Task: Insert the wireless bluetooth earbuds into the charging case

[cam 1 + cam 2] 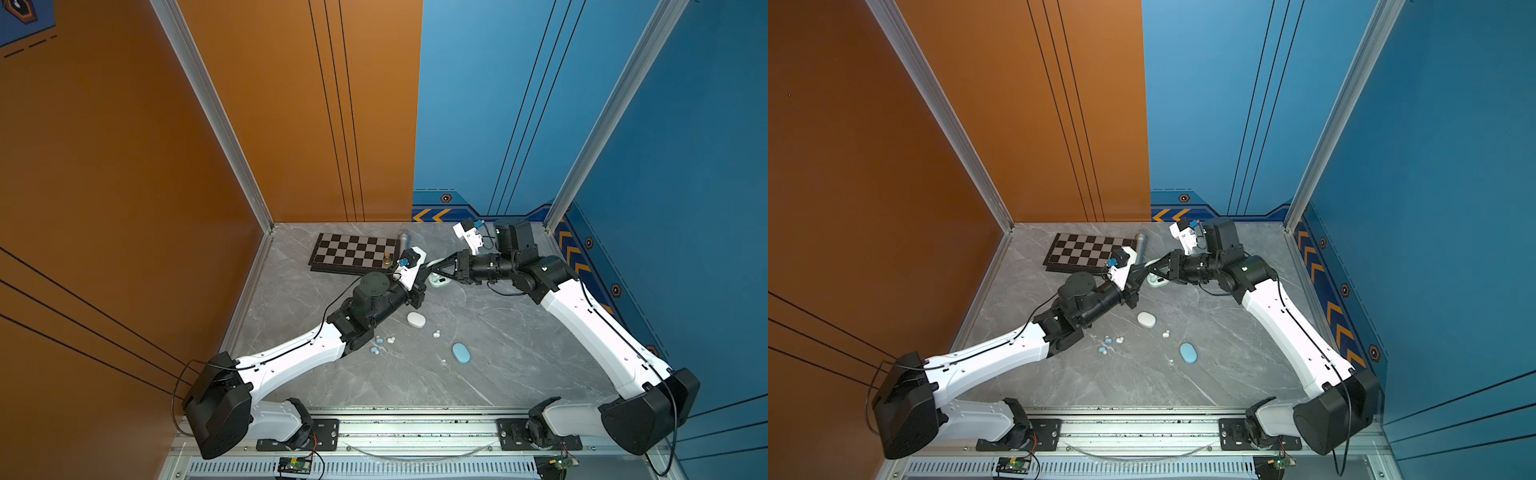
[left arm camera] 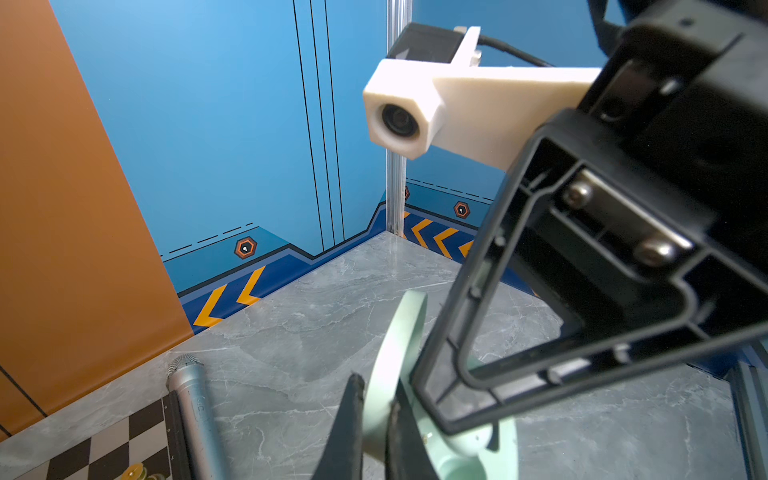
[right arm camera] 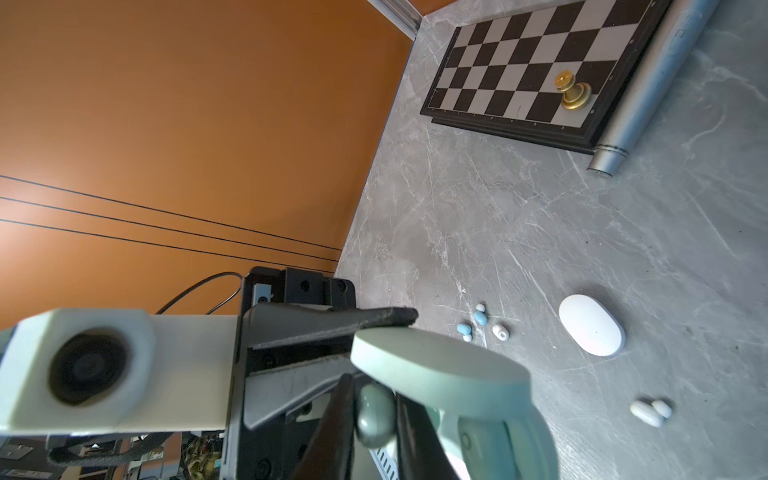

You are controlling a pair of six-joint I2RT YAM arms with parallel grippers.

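Grey marble surface [image 1: 519,332] held everything but the green case and the earbud in my grippers. The left fingers [image 2: 347,432] were shut tight on the lifted lid [image 2: 392,349] of the small pale green plastic charging case [image 1: 439,282], and the right fingers [image 3: 332,432] pinched one tiny round pale green earbud [image 3: 374,413] right at the open case, not yet in. Loose light blue earbuds [image 1: 375,351] and white earbuds [image 1: 436,333] lay nearer the front, by a closed white oval case [image 1: 416,320] and a closed blue oval case [image 1: 461,353], so most of the job looked left.

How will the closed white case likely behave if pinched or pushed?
The white case looks glossy and pebble-rounded, so a pinch may slip off. Lying flat on the smooth table, it would probably slide or spin rather than roll.
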